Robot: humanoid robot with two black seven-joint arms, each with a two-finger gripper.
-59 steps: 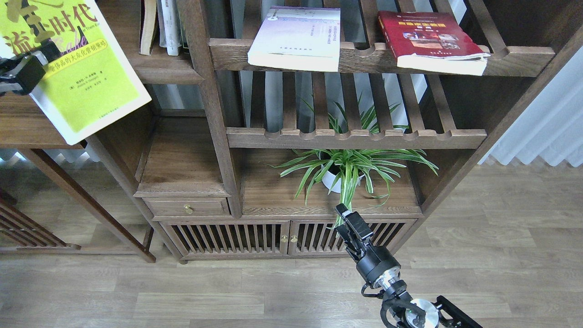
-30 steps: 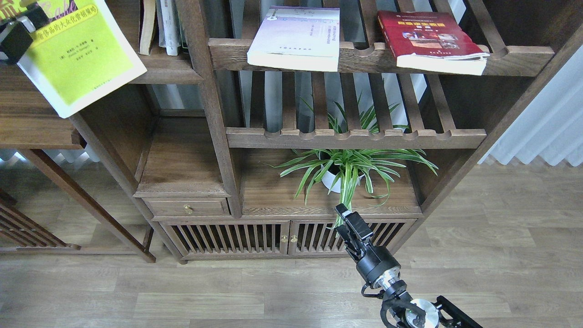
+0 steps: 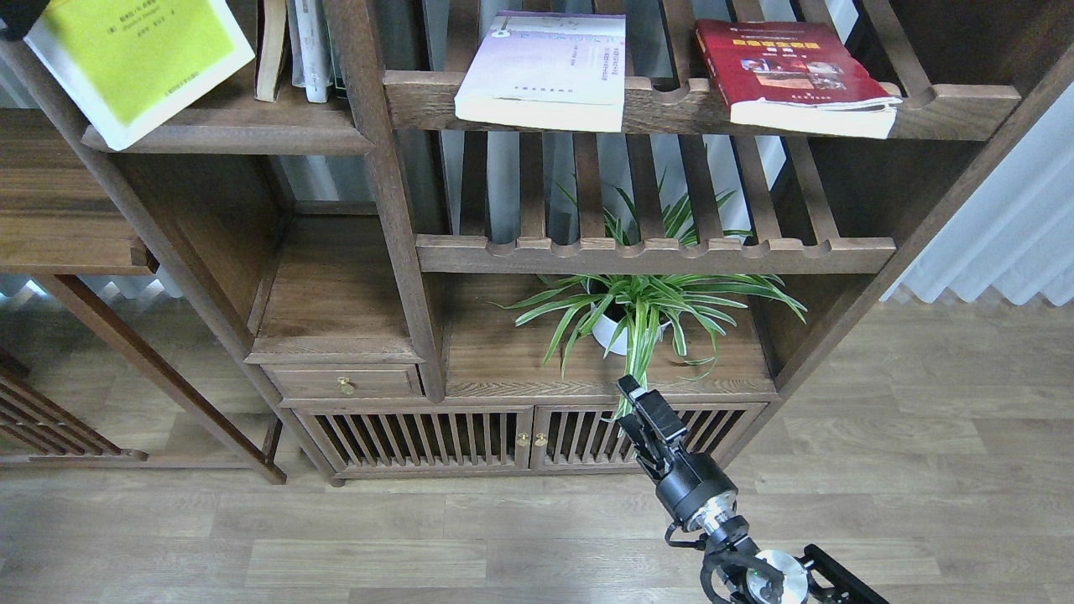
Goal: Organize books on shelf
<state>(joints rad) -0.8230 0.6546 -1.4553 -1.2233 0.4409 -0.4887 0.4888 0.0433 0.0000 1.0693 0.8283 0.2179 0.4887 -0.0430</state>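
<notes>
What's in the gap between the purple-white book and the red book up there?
Head view: nothing lies between the lavender book and the red book, just bare scalloped rail.

This looks like a living room or study in a home. A large dark-brown wooden bookcase [image 3: 394,210] fills the wall, with slatted racks, a small drawer with a brass knob [image 3: 344,385] and louvred cabinet doors [image 3: 470,438] at its base. Paperback books lie on its upper rack, and a green-and-white striped spider plant in a white pot [image 3: 638,310] sits on a lower board. Grey-brown wood-plank flooring [image 3: 923,470] runs underneath, and a pale pleated curtain [image 3: 1007,243] hangs at the right edge.
</notes>
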